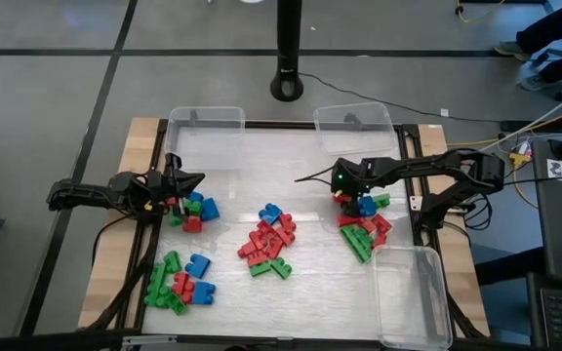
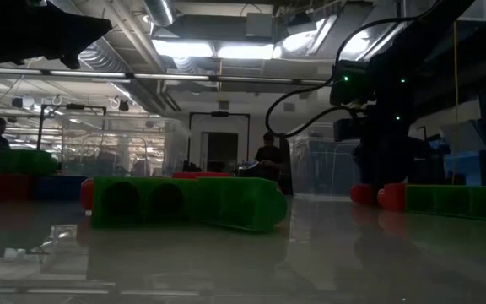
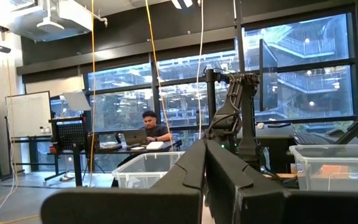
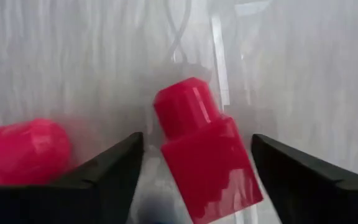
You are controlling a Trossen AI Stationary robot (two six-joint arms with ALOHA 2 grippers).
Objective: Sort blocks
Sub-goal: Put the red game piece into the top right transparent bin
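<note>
Red, green and blue blocks lie on the table in several heaps: one at the centre (image 1: pixel 269 239), one at the right (image 1: pixel 364 229) and two at the left (image 1: pixel 193 210) (image 1: pixel 179 283). My right gripper (image 1: pixel 344 195) points down over the far end of the right heap. In the right wrist view it (image 4: pixel 196 140) is open, its fingers standing on either side of a red block (image 4: pixel 204 155) that lies on the table, with a gap showing at each side. A second red block (image 4: pixel 20 152) lies beside it. My left gripper (image 1: pixel 195 179) waits shut above the far-left heap.
Clear plastic bins stand at the table's far edge (image 1: pixel 206 125) (image 1: pixel 356 122) and at the near right corner (image 1: pixel 413 292). A black pole's base (image 1: pixel 286 86) stands beyond the far edge. A green block (image 2: pixel 184 203) lies close to the low camera. People sit in the room behind.
</note>
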